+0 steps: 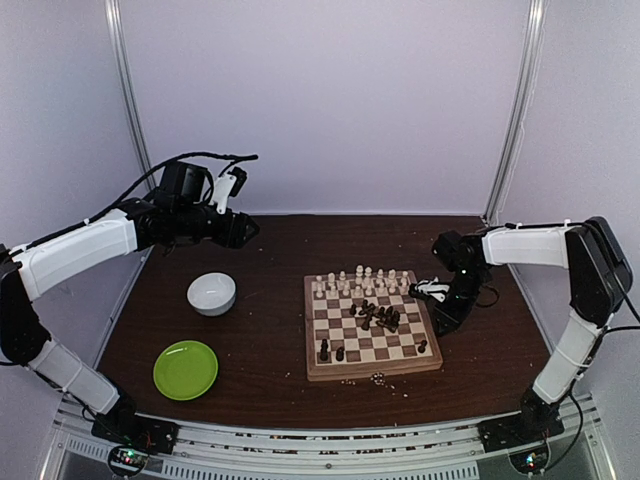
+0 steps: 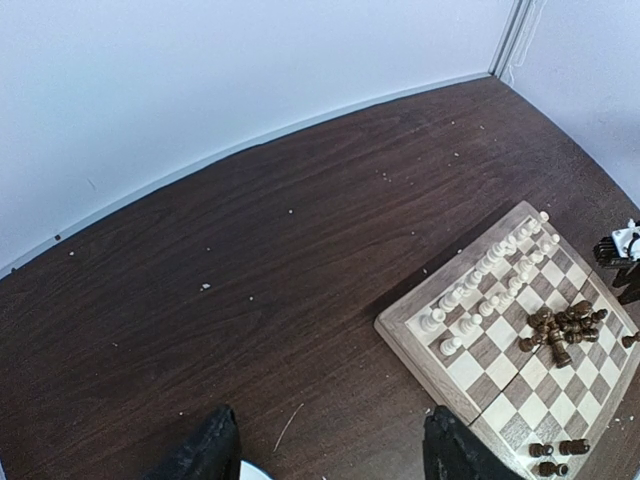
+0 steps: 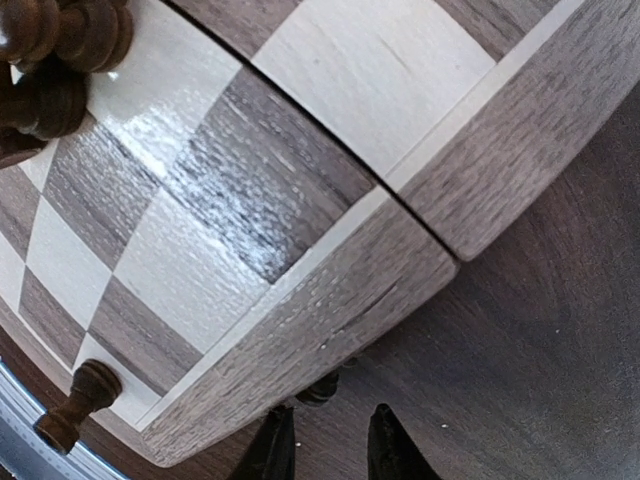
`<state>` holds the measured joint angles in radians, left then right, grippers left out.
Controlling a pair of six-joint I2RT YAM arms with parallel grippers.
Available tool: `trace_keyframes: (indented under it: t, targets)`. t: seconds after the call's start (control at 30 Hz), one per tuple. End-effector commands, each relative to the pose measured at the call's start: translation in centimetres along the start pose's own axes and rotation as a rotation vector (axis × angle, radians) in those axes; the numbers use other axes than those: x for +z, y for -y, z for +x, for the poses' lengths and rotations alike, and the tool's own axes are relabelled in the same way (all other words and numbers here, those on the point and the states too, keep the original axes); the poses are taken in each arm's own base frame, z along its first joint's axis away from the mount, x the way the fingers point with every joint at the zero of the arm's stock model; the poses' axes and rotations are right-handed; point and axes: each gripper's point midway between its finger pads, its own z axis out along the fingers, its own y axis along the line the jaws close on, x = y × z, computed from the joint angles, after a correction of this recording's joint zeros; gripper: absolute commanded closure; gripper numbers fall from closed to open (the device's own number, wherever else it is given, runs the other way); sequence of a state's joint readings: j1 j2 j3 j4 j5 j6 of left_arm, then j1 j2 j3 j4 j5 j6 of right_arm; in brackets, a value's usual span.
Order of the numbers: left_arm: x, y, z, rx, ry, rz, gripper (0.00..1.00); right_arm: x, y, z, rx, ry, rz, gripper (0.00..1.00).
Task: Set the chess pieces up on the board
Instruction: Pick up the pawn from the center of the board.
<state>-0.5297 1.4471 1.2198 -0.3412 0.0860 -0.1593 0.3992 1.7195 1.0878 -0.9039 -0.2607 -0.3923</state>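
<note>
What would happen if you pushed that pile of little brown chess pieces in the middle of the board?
They would probably scatter and roll: the brown pieces look tiny and rounded, and several lie on their sides. They likely slide easily, since the board looks glossy in the right wrist view. Being narrow, any left upright would probably tip.

We note the left arm (image 1: 75, 250) raised at upper left of the top view, forearm running right. The left gripper (image 1: 243, 228) is held high, fingers (image 2: 205, 452) spread wide. The right arm (image 1: 525, 245) is folded at far right, wrist bent down. The right gripper (image 1: 425, 291) sits low, fingers (image 3: 385, 445) nearly together; whether they grip anything, we cannot tell.
</note>
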Motion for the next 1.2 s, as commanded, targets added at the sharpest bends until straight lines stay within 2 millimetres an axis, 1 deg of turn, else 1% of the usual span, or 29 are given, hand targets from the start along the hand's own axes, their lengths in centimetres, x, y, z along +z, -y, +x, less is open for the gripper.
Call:
trace_keyframes:
  t: [0.0,0.2,0.3,0.53,0.67,0.8,0.93,1.1,1.17]
  targets:
    - [-0.2,-0.3,-1.7,0.001,0.042,-0.004,0.36,0.2,0.5,-0.7,0.011,0.002,0.011,0.73]
    - [-0.1,-0.3,-1.5,0.003,0.038,-0.007,0.36,0.6,0.5,-1.2,0.019,0.011,0.001,0.71]
    - [0.0,-0.3,-1.5,0.004,0.036,-0.007,0.36,0.7,0.8,-1.3,0.027,0.011,0.016,0.7]
    - [0.2,-0.4,-1.3,0.002,0.029,-0.008,0.36,0.5,2.3,-1.5,0.056,0.003,0.09,0.71]
    - [0.2,-0.4,-1.3,0.002,0.029,-0.006,0.36,0.2,2.1,-1.7,0.054,0.018,0.08,0.71]
    - [0.3,-0.4,-1.2,0.001,0.026,-0.005,0.36,0.4,1.9,-1.9,0.052,0.015,0.064,0.71]
    - [0.3,-0.4,-1.2,0.0,0.025,-0.006,0.36,0.4,2.4,-2.2,0.072,0.012,0.087,0.72]
    - [0.3,-0.4,-1.2,0.001,0.024,-0.008,0.36,0.0,3.4,-2.2,0.087,0.006,0.141,0.72]
    - [0.4,-0.4,-1.2,0.0,0.023,-0.008,0.36,-0.1,3.4,-2.4,0.084,0.01,0.139,0.72]
